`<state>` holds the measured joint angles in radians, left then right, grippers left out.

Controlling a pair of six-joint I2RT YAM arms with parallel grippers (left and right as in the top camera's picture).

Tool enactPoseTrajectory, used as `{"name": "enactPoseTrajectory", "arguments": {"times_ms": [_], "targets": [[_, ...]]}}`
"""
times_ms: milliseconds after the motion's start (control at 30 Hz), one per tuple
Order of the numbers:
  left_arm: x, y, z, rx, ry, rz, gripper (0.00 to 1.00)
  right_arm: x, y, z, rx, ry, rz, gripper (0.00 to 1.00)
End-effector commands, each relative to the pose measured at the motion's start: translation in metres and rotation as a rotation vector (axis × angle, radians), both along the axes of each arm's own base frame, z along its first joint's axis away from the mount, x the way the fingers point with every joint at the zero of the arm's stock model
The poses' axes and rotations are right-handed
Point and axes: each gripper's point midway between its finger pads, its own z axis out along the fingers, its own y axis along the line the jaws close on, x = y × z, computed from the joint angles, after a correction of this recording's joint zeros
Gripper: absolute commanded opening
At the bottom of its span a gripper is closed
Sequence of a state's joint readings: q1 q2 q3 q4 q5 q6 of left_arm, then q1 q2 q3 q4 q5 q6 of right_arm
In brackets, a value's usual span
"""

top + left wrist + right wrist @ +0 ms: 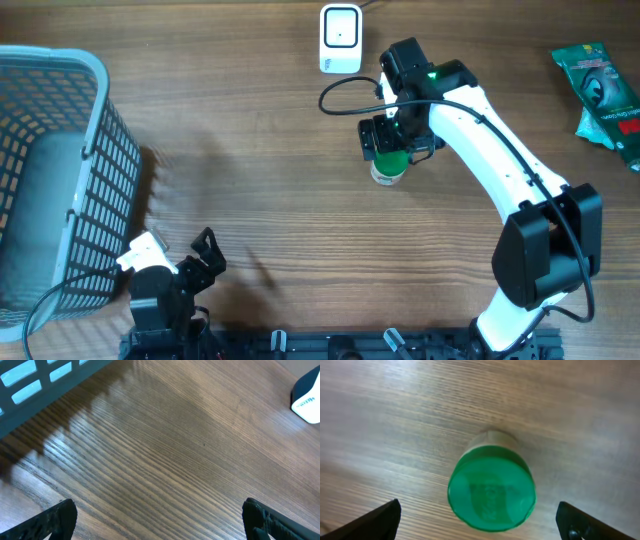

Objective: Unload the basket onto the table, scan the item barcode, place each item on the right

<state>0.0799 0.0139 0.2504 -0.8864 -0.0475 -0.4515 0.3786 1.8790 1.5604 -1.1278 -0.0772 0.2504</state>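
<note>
The item is a small upright container with a round green lid [491, 488], standing on the wooden table below the scanner. In the overhead view its green top and pale base [388, 172] peek out under my right gripper [392, 148]. From the right wrist, my right gripper [481, 525] is open, its dark fingertips [380, 520] wide on either side of the lid and not touching it. No barcode shows. The white scanner [340, 38] stands at the table's far edge. My left gripper [205, 252] is open over bare wood near the front edge, holding nothing.
A blue-grey mesh basket [95, 150] stands at the left, its wall visible from the left wrist [40, 380]. A green packet [600, 90] lies at the far right. The scanner's cable [345, 95] runs off the far edge.
</note>
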Motion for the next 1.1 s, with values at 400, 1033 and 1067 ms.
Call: {"name": "enactPoseTrajectory", "arguments": {"times_ms": [400,1033,1067], "targets": [[0.001,0.0,0.0,-0.002,-0.007,0.001,1.0,-0.02,-0.015,-0.018,0.049,0.18,-1.558,1.0],[0.001,0.0,0.0,-0.002,-0.007,0.001,1.0,0.021,-0.031,-0.019,-0.1,-0.124,-0.452,0.62],[0.001,0.0,0.0,-0.002,-0.007,0.001,1.0,0.023,-0.029,-0.015,-0.118,-0.135,-0.302,0.62]]}}
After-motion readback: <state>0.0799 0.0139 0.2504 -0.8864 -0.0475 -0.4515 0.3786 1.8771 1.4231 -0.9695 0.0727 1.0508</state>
